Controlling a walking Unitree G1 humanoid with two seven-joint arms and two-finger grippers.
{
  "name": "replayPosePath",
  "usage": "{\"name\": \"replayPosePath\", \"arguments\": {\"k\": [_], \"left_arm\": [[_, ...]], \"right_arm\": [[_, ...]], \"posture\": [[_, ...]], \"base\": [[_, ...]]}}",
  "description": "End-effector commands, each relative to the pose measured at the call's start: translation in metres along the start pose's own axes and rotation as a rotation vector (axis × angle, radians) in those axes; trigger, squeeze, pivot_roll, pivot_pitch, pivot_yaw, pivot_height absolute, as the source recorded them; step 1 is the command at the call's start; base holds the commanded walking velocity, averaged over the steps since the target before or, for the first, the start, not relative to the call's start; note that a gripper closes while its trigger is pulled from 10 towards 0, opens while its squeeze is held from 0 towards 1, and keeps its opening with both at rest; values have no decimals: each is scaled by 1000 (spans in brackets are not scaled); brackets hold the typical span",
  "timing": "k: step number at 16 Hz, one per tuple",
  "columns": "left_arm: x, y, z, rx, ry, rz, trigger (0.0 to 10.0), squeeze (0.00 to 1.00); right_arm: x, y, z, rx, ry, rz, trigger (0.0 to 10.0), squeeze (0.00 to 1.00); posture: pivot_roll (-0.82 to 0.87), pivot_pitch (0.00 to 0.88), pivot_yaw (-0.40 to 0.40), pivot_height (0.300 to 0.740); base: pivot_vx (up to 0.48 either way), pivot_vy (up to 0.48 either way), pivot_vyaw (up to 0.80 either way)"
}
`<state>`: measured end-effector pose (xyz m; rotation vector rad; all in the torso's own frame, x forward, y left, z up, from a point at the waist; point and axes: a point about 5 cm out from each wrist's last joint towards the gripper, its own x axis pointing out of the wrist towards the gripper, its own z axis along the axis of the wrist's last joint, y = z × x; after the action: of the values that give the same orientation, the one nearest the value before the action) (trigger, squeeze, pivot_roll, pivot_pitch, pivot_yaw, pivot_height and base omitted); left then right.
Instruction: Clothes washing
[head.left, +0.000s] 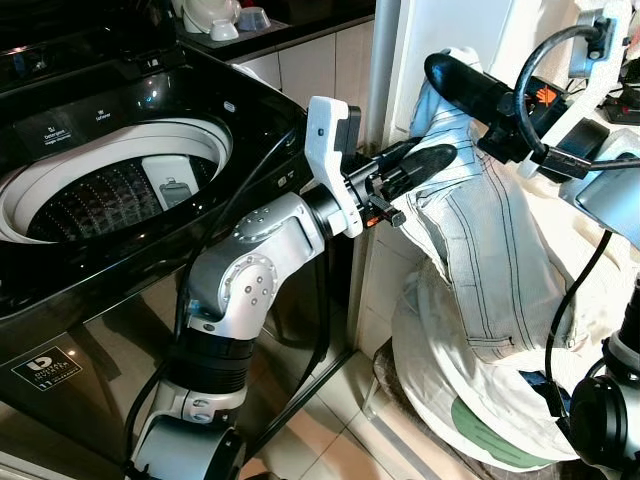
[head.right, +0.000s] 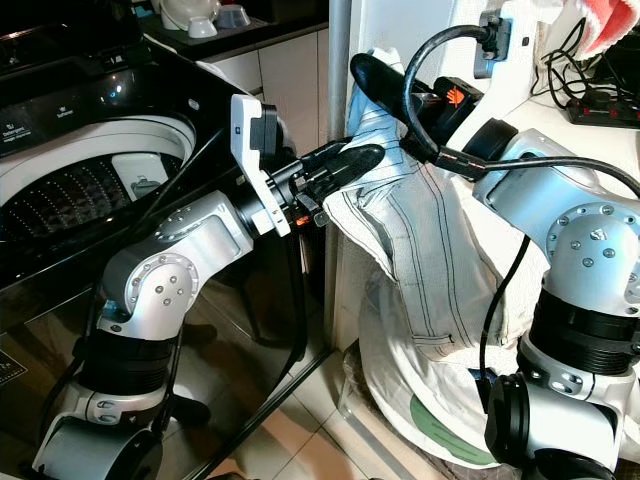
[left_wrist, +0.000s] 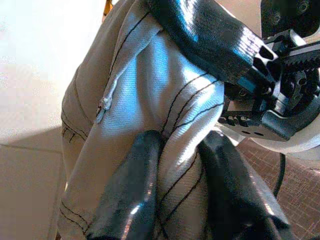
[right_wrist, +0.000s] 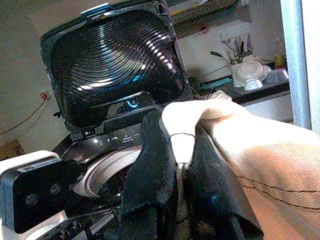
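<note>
A pair of pale, dark-stitched trousers hangs in the air to the right of the black top-loading washing machine. My left gripper is shut on a fold of the trousers near their upper left edge. Higher up, my right gripper is shut on the top of the garment. The washer's lid stands open, and its drum shows a perforated wall. The trousers' lower part drapes down onto a white laundry bag.
The white laundry bag sits on the tiled floor to the right of the washer. A white wall and a metal pole stand behind the trousers. A counter with bowls lies beyond the machine. Cables run at the far right.
</note>
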<state>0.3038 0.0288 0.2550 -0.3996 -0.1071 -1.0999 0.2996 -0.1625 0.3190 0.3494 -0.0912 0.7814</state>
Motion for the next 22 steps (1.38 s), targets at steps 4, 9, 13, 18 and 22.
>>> {"name": "replayPosePath", "arguments": {"k": [4,9,13,18,22], "left_arm": [[-1,3,2,3,10,7,0,0],[-3,10,7,22,-10,54,0,0],[-18,51,100,355,-195,297,0,0],[-53,23,288,1402,-384,673,0,0],[-65,11,316,1875,-469,922,0,0]], "right_arm": [[2,13,12,-48,-37,53,0,0],[2,13,14,-70,-59,62,10000,1000],[-2,15,19,-165,-72,55,10000,0],[-3,21,12,-209,-66,93,10000,0],[-5,21,10,-227,-75,87,10000,0]], "posture": [[-70,0,34,740],[-69,0,36,740],[-58,0,36,740],[-42,0,49,740],[-41,0,63,740]], "base": [[0,0,0],[0,0,0],[0,0,0],[0,0,0],[0,0,0]]}}
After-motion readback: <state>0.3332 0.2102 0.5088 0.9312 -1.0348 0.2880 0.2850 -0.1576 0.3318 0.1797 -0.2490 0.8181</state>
